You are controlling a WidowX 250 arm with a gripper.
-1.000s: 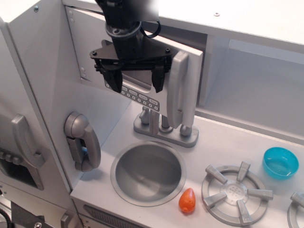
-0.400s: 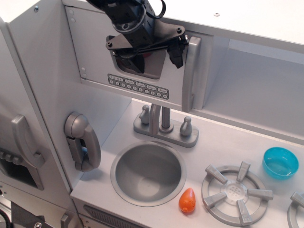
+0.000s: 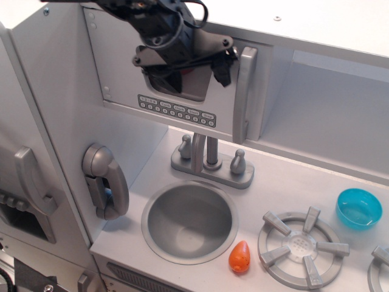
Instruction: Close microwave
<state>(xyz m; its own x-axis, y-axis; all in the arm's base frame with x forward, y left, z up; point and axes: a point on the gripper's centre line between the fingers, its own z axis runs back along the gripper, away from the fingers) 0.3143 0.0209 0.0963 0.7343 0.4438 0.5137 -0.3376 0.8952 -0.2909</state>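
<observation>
**Gripper pressed against the microwave door**

I stand over a pale grey toy kitchen. At nine o'clock a lower door [image 3: 24, 201] carries a curved grey handle [image 3: 33, 181]. Just right of it, on the side wall, hangs a grey toy phone [image 3: 104, 181]. The countertop [image 3: 285, 182] runs on towards three o'clock. Set into it at six o'clock is a round metal sink [image 3: 189, 220], with a grey faucet [image 3: 211, 159] standing just behind it at the sink's twelve o'clock. An orange carrot-like toy [image 3: 240, 257] lies on the counter at the sink's four o'clock edge. Further right sits a grey stove burner [image 3: 303, 246], and at its two o'clock a small blue bowl [image 3: 358, 208].

Above the faucet, at twelve o'clock in the scene, is the microwave [image 3: 182, 85]. Its door looks flush or nearly flush with the cabinet front, the button strip [image 3: 176, 111] along the bottom and the tall vertical handle [image 3: 244, 94] on the right side.

The black arm comes in from the top edge at eleven o'clock. Its gripper [image 3: 185, 67] sits against the door window, tilted, one finger [image 3: 220, 68] just beside the handle. The fingers are spread wide apart with nothing between them.
</observation>
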